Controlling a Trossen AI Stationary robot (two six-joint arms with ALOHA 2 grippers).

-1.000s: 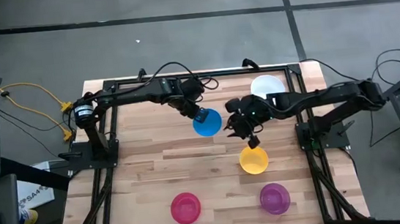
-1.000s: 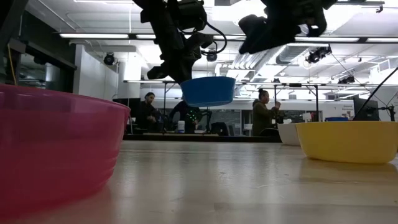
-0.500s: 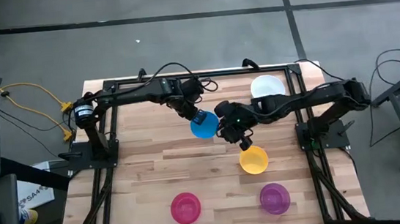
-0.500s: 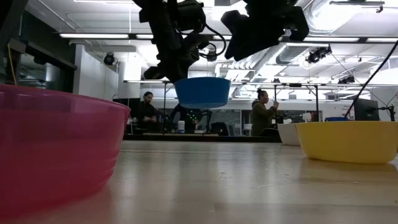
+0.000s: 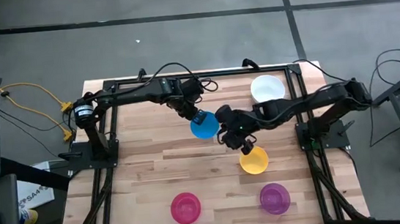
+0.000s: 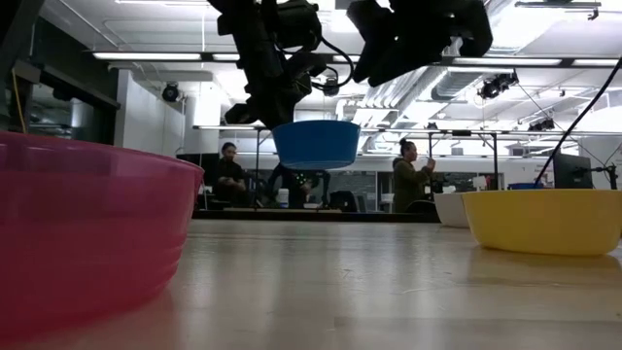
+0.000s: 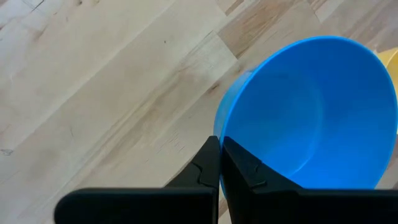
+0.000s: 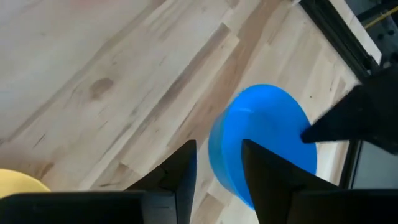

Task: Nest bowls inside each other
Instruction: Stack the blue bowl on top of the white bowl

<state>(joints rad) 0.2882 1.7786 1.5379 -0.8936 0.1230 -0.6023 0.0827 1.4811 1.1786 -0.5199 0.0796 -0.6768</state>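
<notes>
The wooden table point(image 5: 154, 168) spreads under both my arms, with a dark metal frame point(image 5: 107, 106) around it. My left gripper point(image 5: 194, 115) is clenched on the rim of the blue bowl point(image 5: 204, 125), holding it lifted clear of the tabletop near the middle. In the low view the blue bowl point(image 6: 316, 144) hangs in the air. My right gripper point(image 5: 248, 148) hovers with its fingers spread and nothing between them, between the blue bowl and the yellow bowl point(image 5: 254, 160), partly over the yellow one's rim. The white bowl point(image 5: 267, 88) sits at the far edge behind my right arm. The pinkish red bowl point(image 5: 185, 207) and the purple-magenta bowl point(image 5: 274, 198) rest well apart along the near edge. People point(image 6: 409, 175) stand in the room beyond.
</notes>
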